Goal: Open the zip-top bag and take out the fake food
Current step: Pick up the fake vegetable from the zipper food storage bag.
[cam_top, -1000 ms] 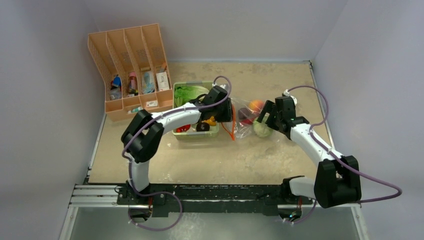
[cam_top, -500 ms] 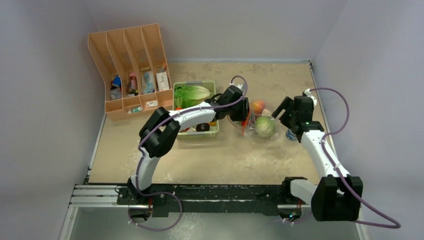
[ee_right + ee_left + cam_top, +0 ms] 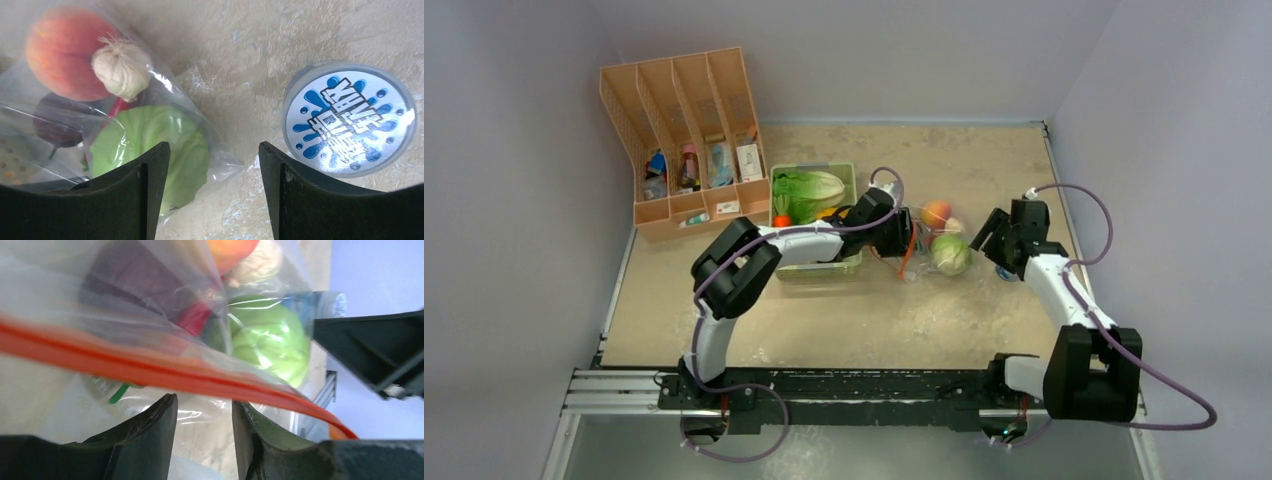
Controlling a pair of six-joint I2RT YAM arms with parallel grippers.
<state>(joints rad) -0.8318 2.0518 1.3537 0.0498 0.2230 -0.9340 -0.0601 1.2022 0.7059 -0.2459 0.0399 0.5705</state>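
The zip-top bag (image 3: 924,245) lies on the table between both arms, its orange-red zip strip (image 3: 150,367) facing left. Inside it the fake food shows through the plastic: a green cabbage (image 3: 150,135), a peach (image 3: 60,50), a beige garlic-like piece (image 3: 122,67) and a red chili (image 3: 117,106). My left gripper (image 3: 202,402) is open at the zip strip, with the bagged food beyond its tips. At the bag's right end my right gripper (image 3: 214,147) is open, its jaws standing either side of the bag's bottom corner (image 3: 227,167) without touching it.
A round cup with a blue-printed lid (image 3: 350,120) stands right beside my right gripper. The pale-green tray (image 3: 816,271) with leafy lettuce (image 3: 809,190) sits under my left arm. An orange file organizer (image 3: 684,140) fills the back left.
My left gripper's jaws have widened and it has eased back left after reaching right. My right gripper backed off to the bag's right end and its jaws have narrowed.
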